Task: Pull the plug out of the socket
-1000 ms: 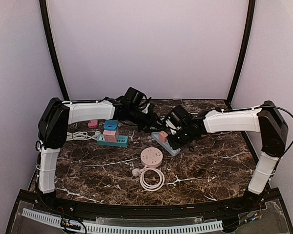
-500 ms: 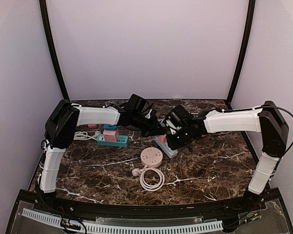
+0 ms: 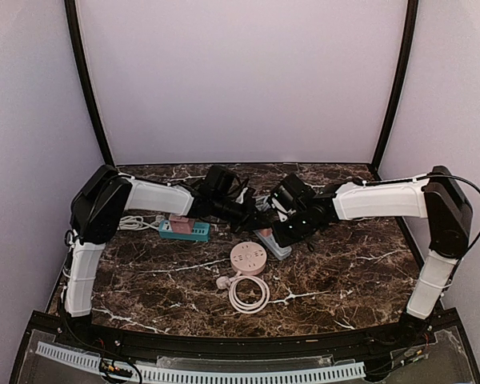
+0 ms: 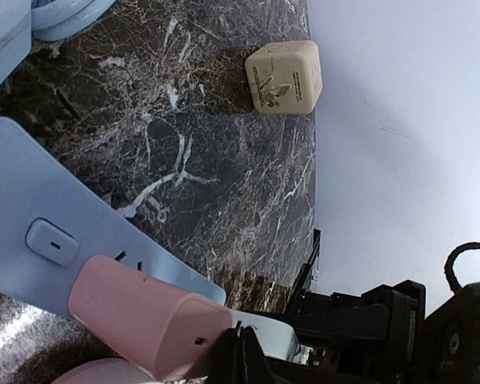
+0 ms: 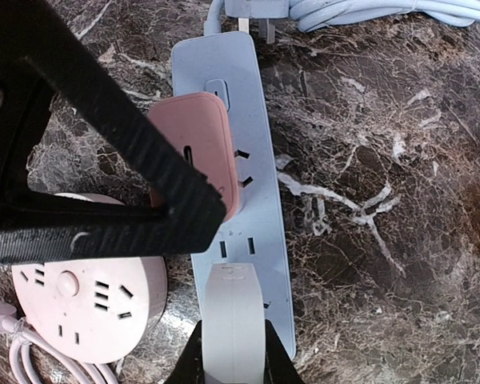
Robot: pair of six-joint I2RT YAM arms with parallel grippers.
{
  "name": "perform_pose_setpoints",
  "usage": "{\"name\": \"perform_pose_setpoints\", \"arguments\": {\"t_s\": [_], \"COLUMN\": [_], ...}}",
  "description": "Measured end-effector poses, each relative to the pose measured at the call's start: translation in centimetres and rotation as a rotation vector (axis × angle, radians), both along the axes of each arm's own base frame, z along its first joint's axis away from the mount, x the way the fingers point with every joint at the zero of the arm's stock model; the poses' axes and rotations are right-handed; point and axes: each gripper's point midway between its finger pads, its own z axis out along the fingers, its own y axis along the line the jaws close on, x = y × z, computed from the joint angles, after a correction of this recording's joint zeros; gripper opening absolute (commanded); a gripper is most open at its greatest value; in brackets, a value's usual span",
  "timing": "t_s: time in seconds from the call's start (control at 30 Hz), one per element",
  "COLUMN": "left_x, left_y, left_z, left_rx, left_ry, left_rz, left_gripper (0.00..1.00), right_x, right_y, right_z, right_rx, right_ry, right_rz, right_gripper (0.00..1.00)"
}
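plug: pink plug (image 5: 212, 144) is seated in the pale-blue power strip (image 5: 268, 208); it stands on the strip's top face, just beside the strip's switch (image 5: 216, 90); not out of the socket
left gripper (image 4: 240, 342): jaws pressed together; the tips touch the plug on the side away from the switch; its black finger crosses over the plug in the right wrist view; can't tell if any of the plug is actually pinched
right gripper (image 5: 234, 340): sits at the strip's end opposite the switch; a white rounded piece (image 5: 234, 308) between its dark fingers rests on the strip's top face; the jaws stand slightly open
strip: lies flat on the marble table (image 3: 344, 272), between the two wrists
pale-blue cable (image 5: 360, 12): bunched just past the strip's switch end; its plug prongs are near that end
round pink socket hub (image 3: 248, 258): just beside the strip on its near side; not touching it in the top view
pink coiled cord (image 3: 249, 296): nearer than the hub, farther from the strip
teal strip (image 3: 188, 232): well to the left of the pale-blue strip, partly under the left arm
beige cube adapter (image 4: 284, 78): apart from the strip, at the table's edge by the wall
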Motion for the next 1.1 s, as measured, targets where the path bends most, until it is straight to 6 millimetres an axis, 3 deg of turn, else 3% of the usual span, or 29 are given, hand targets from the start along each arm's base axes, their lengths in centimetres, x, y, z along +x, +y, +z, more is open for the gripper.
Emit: {"name": "perform_pose_setpoints", "arguments": {"t_s": [0.23, 0.33, 0.7, 0.83, 1.1], "left_x": [-1.8, -2.9, -2.5, -2.5, -0.5], "left_y": [0.9, 2.0, 3.3, 2.9, 0.9], "left_z": [-1.0, -4.5, -5.7, -4.1, 3.4], "left_rx": [0.009, 0.094, 0.182, 0.153, -0.014], "left_ry": [0.018, 0.084, 0.086, 0.062, -0.076], "left_rz": [-0.018, -0.005, 0.035, 0.029, 0.043], "left_gripper": [0.0, 0.0, 0.0, 0.0, 0.0], "right_x": [0.1, 0.3, 0.8, 0.8, 0.5], "right_y": [-0.1, -0.2, -0.3, -0.3, -0.5], "right_z": [0.0, 0.4, 1.4, 1.3, 0.7], "right_rx": [-0.008, -0.01, -0.023, -0.022, -0.015], "right_ry": [-0.009, -0.024, -0.064, -0.064, -0.055], "right_rz": [0.0, 0.003, 0.015, 0.01, -0.007], "right_gripper": [0.05, 0.05, 0.06, 0.05, 0.04]}}
